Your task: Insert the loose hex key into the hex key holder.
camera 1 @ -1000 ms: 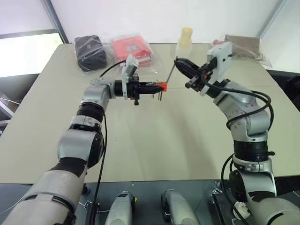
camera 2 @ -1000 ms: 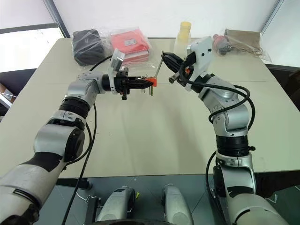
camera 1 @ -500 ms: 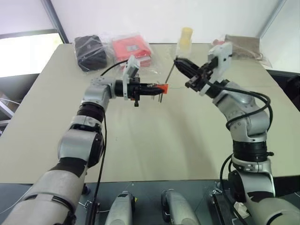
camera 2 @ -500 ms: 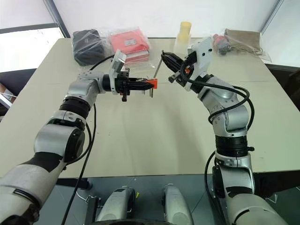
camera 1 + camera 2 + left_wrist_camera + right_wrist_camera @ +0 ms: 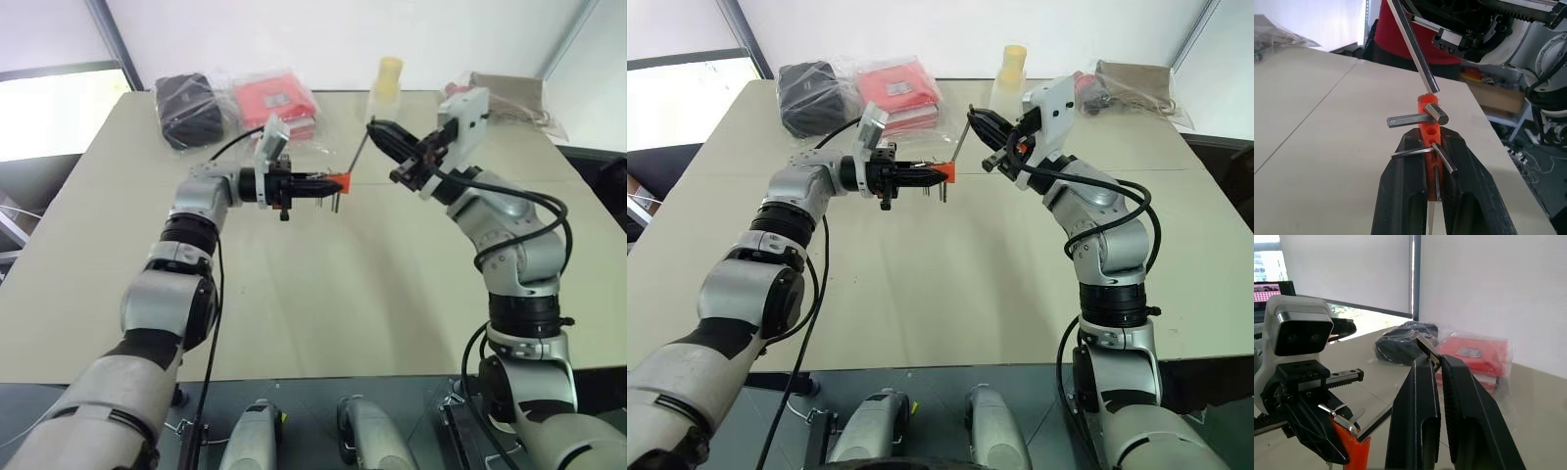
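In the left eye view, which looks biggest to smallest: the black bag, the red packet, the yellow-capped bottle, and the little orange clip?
1. Red packet and black bag: they look about alike, so no ranking between them.
2. Yellow-capped bottle.
3. Orange clip, the hex key holder, smallest though held nearer the camera.

Glossy orange plastic hex key holder (image 5: pixel 1429 128), bare metal loose hex key (image 5: pixel 1413 45) (smooth), matt table (image 5: pixel 323 284)
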`<state>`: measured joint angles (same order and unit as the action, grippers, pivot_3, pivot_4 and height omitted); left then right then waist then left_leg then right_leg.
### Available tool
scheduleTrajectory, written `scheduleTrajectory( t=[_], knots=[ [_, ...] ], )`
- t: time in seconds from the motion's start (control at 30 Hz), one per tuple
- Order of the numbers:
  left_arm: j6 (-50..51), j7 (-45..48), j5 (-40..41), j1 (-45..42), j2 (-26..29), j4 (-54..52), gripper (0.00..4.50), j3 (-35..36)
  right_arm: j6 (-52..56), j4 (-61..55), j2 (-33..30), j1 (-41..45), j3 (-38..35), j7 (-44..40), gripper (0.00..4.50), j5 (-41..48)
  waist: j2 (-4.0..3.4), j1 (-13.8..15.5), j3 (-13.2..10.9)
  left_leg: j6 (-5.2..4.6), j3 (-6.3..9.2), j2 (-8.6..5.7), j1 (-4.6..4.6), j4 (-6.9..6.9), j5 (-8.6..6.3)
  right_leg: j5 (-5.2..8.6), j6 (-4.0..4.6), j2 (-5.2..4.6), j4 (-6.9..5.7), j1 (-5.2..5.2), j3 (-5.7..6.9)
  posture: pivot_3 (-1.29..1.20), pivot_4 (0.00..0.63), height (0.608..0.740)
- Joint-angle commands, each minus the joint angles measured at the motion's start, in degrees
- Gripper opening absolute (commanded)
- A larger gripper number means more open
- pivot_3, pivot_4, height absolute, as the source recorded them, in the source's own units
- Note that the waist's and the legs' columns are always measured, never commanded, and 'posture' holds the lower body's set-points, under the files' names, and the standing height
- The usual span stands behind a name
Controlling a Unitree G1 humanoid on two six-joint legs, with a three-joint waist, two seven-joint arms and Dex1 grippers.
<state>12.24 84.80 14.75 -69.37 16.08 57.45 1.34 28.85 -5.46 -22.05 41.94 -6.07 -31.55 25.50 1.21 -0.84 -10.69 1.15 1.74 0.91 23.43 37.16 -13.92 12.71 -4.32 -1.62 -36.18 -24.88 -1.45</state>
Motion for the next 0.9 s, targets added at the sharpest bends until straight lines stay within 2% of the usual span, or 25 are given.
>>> scheduleTrajectory(
  t=[0.03, 0.9],
  knots=[
    [0.1, 0.5, 1.5, -1.5, 0.2, -3.2, 0.00, 1.2, -1.6, -0.4, -0.5, -0.3, -0.5, -0.2, 0.07, -0.5, 0.00, 0.0, 0.0, 0.00, 0.00, 0.00, 0.00, 0.00, 0.00, 0.00, 0.00, 0.00, 0.00, 0.00, 0.00, 0.00, 0.150, 0.740],
    [-0.6, 0.8, 1.0, -1.5, -0.2, -4.4, 0.00, 0.5, -3.1, -0.5, -0.5, -1.7, 1.4, -1.4, 0.07, -2.3, 0.00, 0.0, 0.0, 0.00, 0.00, 0.00, 0.00, 0.00, 0.00, 0.00, 0.00, 0.00, 0.00, 0.00, 0.00, 0.00, 0.150, 0.740]
  ],
)
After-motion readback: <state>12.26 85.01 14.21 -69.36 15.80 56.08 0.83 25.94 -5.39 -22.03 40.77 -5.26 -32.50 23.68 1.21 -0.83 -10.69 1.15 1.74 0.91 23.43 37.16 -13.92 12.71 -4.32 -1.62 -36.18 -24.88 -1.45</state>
